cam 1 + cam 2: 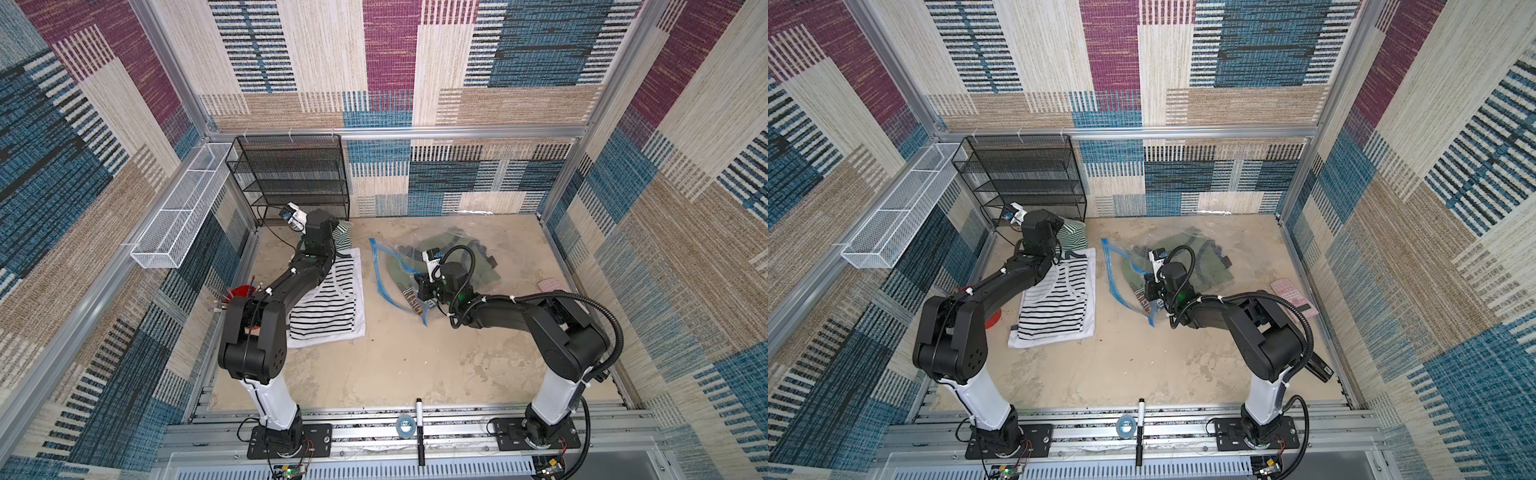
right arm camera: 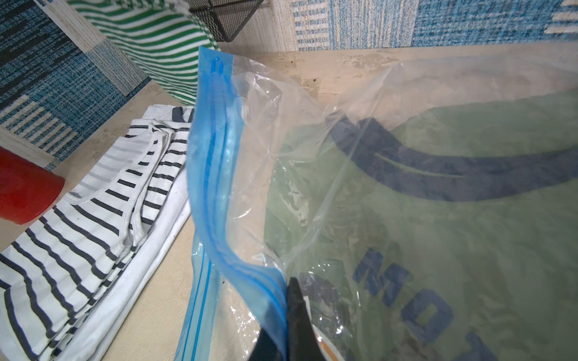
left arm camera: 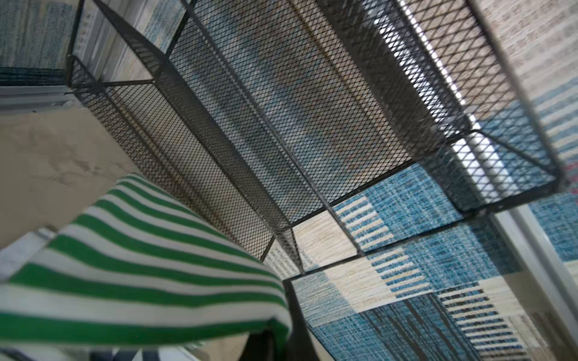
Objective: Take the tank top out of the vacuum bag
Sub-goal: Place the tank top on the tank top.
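Observation:
The vacuum bag (image 1: 388, 253) (image 1: 1121, 257) lies on the table's right half, clear and crinkled. My right gripper (image 2: 286, 328) (image 1: 424, 291) is shut on its blue zip strip (image 2: 212, 156) and holds the upper layer raised. An olive-green garment (image 2: 438, 234) with dark blue trim and lettering lies inside. My left gripper (image 3: 269, 343) is at the back left by the shelf, its fingers mostly hidden. It is shut on a green-and-white striped tank top (image 3: 140, 265) (image 1: 344, 233) (image 2: 150, 40), which drapes over it outside the bag.
A black mesh shelf (image 1: 291, 178) (image 3: 281, 125) stands at the back left, close to the left gripper. A black-striped tank top (image 1: 328, 307) (image 2: 78, 218) lies on white fabric. A red cup (image 2: 25, 187) stands beside it. A marker (image 1: 420, 432) and tape roll (image 1: 405, 424) lie on the front rail.

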Robot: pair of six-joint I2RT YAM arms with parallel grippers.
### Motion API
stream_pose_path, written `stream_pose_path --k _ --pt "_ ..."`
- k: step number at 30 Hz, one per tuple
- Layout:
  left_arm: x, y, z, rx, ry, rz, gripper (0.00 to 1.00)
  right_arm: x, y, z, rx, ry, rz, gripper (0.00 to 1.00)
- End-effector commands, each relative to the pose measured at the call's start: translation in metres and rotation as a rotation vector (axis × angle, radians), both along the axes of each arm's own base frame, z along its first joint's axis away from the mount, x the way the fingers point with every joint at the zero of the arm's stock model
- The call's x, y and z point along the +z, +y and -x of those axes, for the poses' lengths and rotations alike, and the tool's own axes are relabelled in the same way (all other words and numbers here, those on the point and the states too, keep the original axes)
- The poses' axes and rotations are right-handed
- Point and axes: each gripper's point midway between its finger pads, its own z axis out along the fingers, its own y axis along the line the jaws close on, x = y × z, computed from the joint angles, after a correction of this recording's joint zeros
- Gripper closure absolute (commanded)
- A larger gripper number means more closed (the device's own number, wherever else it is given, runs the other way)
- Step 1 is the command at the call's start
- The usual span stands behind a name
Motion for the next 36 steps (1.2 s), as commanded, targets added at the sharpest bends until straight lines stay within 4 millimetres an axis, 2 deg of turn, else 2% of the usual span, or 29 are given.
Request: stream_pose_path --k 1,8,21,27,32,36 --pt "0.009 0.004 0.016 0.009 -0.047 0.061 1.00 0.003 0.002 -0.003 0.002 -0.011 -0.001 1.00" --pt "-0.007 0.009 0.047 0.037 0.036 0.128 1.00 0.001 0.003 -0.003 0.007 -0.004 0.000 1.00" --pt "0.004 0.016 0.072 0.036 0.086 0.068 1.00 0.000 0.004 -0.003 0.012 0.001 0.002 1.00" --pt "0.013 0.010 0.080 0.036 0.126 -0.019 1.00 -0.002 0.004 -0.004 0.014 0.005 0.006 1.00" --pt "-0.004 0.004 0.098 0.068 0.179 -0.037 1.00 -0.002 0.004 -0.004 0.014 0.005 0.009 1.00" --pt "-0.030 0.006 0.118 0.119 0.252 0.019 1.00 -0.002 0.006 -0.003 0.021 0.009 0.006 1.00"
